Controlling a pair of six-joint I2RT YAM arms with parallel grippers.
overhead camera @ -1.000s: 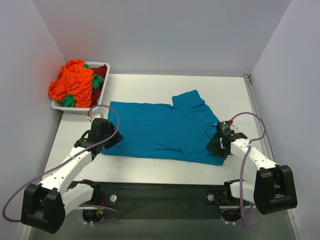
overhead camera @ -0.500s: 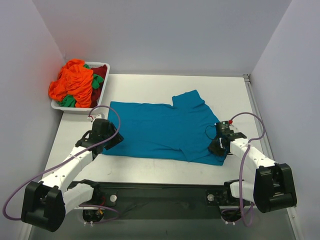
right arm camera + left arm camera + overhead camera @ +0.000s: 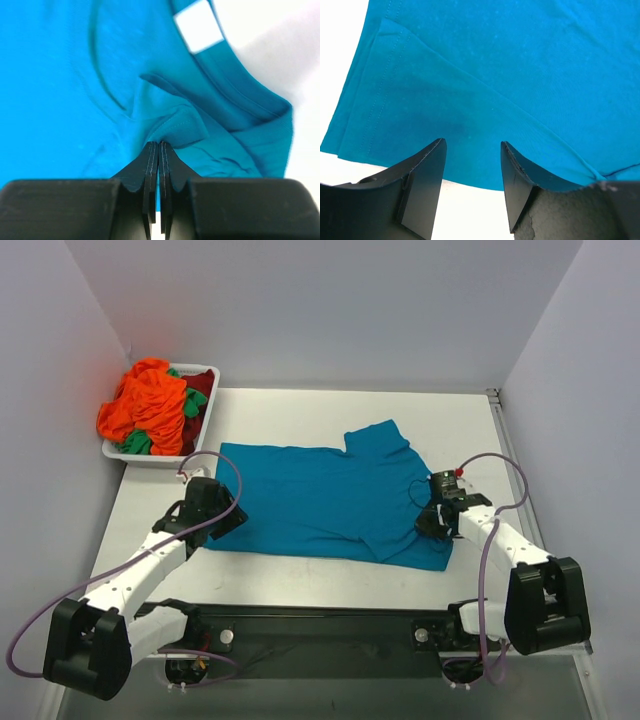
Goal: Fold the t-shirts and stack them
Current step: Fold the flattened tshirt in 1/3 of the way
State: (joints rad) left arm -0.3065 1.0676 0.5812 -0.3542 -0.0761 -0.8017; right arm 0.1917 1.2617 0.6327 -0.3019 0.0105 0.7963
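A teal-blue t-shirt [image 3: 320, 500] lies spread flat on the white table, one sleeve pointing to the far side. My right gripper [image 3: 432, 522] sits at its right end near the collar, shut on a pinched ridge of the teal cloth [image 3: 175, 127]; the right wrist view shows the jaws [image 3: 158, 144] pressed together with fabric between them. My left gripper [image 3: 222, 523] is at the shirt's near left corner, open. In the left wrist view its fingers [image 3: 472, 145] straddle the hem [image 3: 470, 172] with nothing gripped. Orange, green and dark red t-shirts [image 3: 145, 405] are heaped at the back left.
The heap fills a white tray [image 3: 212, 370] at the table's far left corner. Grey walls close in on the left, back and right. A white label [image 3: 199, 25] shows inside the teal collar. The arm bases stand on a dark rail [image 3: 320, 625] at the near edge.
My right gripper has closed on the teal cloth and shifted slightly towards the shirt. The left gripper has stayed open and in about the same place.
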